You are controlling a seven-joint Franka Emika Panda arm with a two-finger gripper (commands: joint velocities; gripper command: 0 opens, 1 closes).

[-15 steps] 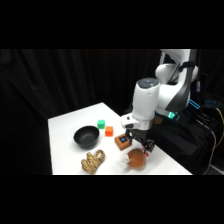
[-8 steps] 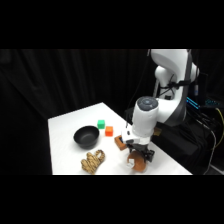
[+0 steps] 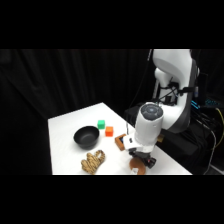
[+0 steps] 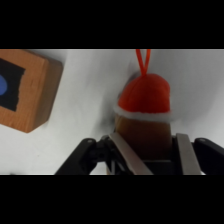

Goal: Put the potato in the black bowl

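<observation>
White gripper (image 4: pixel 150 155) is low at the table's (image 3: pixel 65 135) near edge — fingers apart, straddling the orange-brown potato (image 4: pixel 144 120); the black bowl (image 3: pixel 86 136) sits well apart.

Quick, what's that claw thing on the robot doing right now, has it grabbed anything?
Gripper: its two fingers sit on either side of the potato, low over the table; whether they have closed on it cannot be told.
</observation>
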